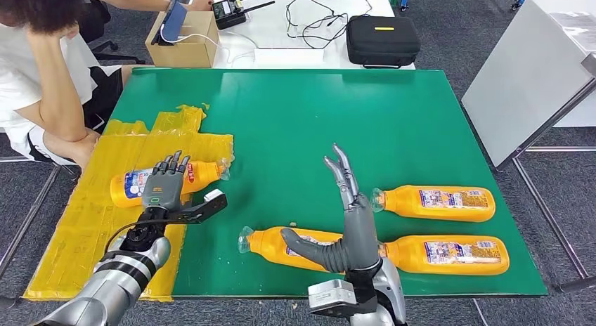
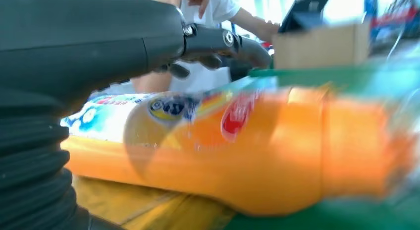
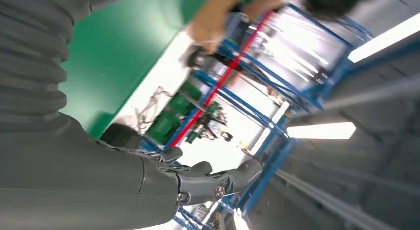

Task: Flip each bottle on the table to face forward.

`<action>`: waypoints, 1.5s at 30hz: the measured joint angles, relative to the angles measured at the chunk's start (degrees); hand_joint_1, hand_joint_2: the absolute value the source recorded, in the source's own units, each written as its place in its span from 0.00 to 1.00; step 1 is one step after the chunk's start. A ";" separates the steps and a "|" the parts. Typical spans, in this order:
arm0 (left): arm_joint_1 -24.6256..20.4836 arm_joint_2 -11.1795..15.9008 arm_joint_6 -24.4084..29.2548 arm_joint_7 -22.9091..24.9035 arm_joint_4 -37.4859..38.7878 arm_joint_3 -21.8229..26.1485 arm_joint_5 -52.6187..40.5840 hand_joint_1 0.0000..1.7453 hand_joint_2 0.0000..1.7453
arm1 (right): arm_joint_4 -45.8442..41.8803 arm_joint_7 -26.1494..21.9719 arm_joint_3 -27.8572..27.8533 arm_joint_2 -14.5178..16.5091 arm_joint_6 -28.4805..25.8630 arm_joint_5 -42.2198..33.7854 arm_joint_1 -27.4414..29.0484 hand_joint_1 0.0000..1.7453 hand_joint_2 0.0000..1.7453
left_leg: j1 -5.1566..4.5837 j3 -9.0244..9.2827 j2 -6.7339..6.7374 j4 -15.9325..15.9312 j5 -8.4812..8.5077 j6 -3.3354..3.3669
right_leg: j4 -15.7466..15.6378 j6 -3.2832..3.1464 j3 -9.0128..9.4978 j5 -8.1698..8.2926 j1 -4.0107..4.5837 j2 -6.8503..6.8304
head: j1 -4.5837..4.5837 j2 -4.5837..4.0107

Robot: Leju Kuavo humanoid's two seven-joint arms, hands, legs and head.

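Several orange bottles lie on their sides on the green table [image 1: 295, 115]. One bottle [image 1: 200, 174] with a blue-and-white label lies on the yellow mat [image 1: 119, 220] at the left. My left hand [image 1: 166, 187] lies flat over it with the fingers spread and the thumb pointing down. The left wrist view shows this bottle [image 2: 237, 155] close beneath my left hand [image 2: 99, 46]. My right hand [image 1: 346, 213] is raised with straight fingers, holding nothing, over a second bottle [image 1: 270, 243]. Two more bottles [image 1: 436, 203] [image 1: 450, 254] lie to its right. In the right wrist view my right hand [image 3: 124, 180] is open in the air.
A person [image 1: 42, 73] sits at the table's far left corner. Behind the green table is a white table with a cardboard box [image 1: 183, 45], cables and a black case [image 1: 382, 39]. Another white table [image 1: 534, 66] stands at the right.
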 joint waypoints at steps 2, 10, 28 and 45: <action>3.83 -0.37 4.70 -7.10 -5.65 1.47 4.51 0.00 1.00 | 0.68 2.43 0.26 -0.71 0.60 4.62 0.03 0.00 1.00 | -0.01 -0.01 0.06 0.00 -0.01 0.00 | -0.01 0.00 -0.05 0.00 -0.01 0.02 | -0.02 0.00; 18.56 -3.21 8.14 -17.30 -32.13 4.56 14.64 0.00 1.00 | 4.61 10.31 0.82 -3.21 2.62 16.55 0.42 0.00 1.00 | -0.03 -0.20 0.00 0.01 -0.09 0.01 | -0.06 0.01 -0.18 -0.04 -0.02 0.02 | 0.00 0.00; 28.44 -9.37 8.11 -31.12 -55.68 5.64 28.25 0.00 1.00 | 13.84 19.30 2.51 -4.70 7.70 27.35 0.15 0.00 1.00 | -0.02 -0.19 -0.02 0.00 -0.09 0.02 | -0.06 0.00 -0.16 -0.03 0.00 0.01 | -0.01 0.00; 29.40 -9.74 6.83 -30.33 -59.42 1.21 40.19 0.00 1.00 | 25.30 26.22 4.41 -5.71 13.15 33.56 -3.38 0.00 1.00 | -0.02 -0.16 -0.07 0.01 -0.08 0.02 | -0.06 0.01 -0.14 -0.03 -0.01 0.00 | -0.02 0.00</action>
